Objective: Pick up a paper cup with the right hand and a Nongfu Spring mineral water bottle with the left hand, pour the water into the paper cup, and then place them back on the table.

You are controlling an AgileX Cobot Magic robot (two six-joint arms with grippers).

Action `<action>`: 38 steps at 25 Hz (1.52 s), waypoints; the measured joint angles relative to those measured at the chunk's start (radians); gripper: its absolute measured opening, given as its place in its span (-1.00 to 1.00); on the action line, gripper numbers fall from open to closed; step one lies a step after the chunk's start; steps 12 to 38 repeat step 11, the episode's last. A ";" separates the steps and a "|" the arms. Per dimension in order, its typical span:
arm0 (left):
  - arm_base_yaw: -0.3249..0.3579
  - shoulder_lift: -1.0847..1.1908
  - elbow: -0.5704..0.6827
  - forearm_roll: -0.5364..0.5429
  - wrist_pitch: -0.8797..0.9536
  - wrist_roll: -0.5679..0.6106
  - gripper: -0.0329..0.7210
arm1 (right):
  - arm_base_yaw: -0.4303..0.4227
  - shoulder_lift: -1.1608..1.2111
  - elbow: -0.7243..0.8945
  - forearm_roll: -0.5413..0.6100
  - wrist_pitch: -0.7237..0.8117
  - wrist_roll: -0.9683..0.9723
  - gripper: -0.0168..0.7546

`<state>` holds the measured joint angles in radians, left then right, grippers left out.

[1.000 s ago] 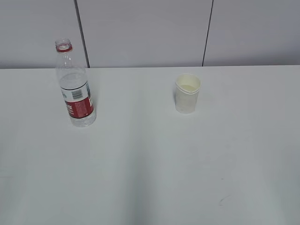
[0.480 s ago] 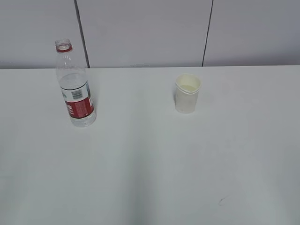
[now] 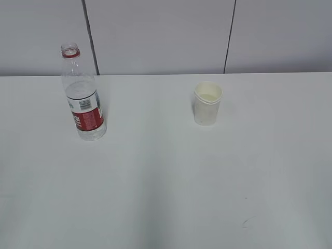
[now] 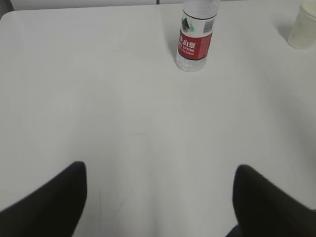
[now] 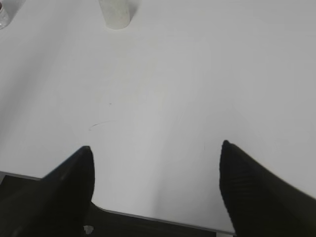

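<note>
Bottle (image 4: 196, 37) is standing upright on the table (image 3: 166, 176), well ahead of your left claw (image 4: 158, 197) and slightly to its right, uncapped, so you are facing a clear straight approach. Cup (image 5: 114, 12) is standing mouth up, well ahead of your right claw (image 5: 155, 187) and to its left. Both claws are hanging wide open and empty, apart from everything. Each item is sitting on its own arm's side, so the arms are likely avoiding any crossing.
</note>
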<state>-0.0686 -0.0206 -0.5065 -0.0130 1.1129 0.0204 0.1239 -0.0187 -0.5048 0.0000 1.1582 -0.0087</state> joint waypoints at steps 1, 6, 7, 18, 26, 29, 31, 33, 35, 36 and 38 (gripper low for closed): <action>0.000 0.000 0.000 0.000 0.000 0.000 0.56 | 0.000 0.000 0.000 0.000 0.000 0.000 0.57; 0.000 0.000 0.000 0.000 0.000 0.000 0.55 | 0.000 0.000 0.002 0.000 0.000 0.000 0.57; 0.000 0.000 0.000 0.000 0.000 0.000 0.54 | 0.000 0.000 0.002 0.000 0.000 0.000 0.57; 0.000 0.000 0.000 -0.001 0.000 0.000 0.53 | 0.000 0.000 0.002 0.000 0.000 0.000 0.57; 0.000 0.000 0.000 -0.001 0.000 0.000 0.53 | 0.000 0.000 0.002 0.000 0.000 0.000 0.57; 0.000 0.000 0.000 -0.001 0.000 0.000 0.53 | 0.000 0.000 0.002 0.000 0.000 0.000 0.57; 0.000 0.000 0.000 -0.001 0.000 0.000 0.53 | 0.000 0.000 0.002 0.000 0.000 0.000 0.57; 0.000 0.000 0.000 -0.001 0.000 0.000 0.53 | 0.000 0.000 0.002 0.000 0.000 0.000 0.57; 0.000 0.000 0.000 -0.001 0.000 0.000 0.53 | 0.000 0.000 0.002 0.000 0.000 0.000 0.57; 0.000 0.000 0.000 -0.001 0.000 0.000 0.53 | 0.000 0.000 0.002 0.000 0.000 0.000 0.57; 0.000 0.000 0.000 -0.001 0.000 0.000 0.53 | 0.000 0.000 0.002 0.000 0.000 0.000 0.57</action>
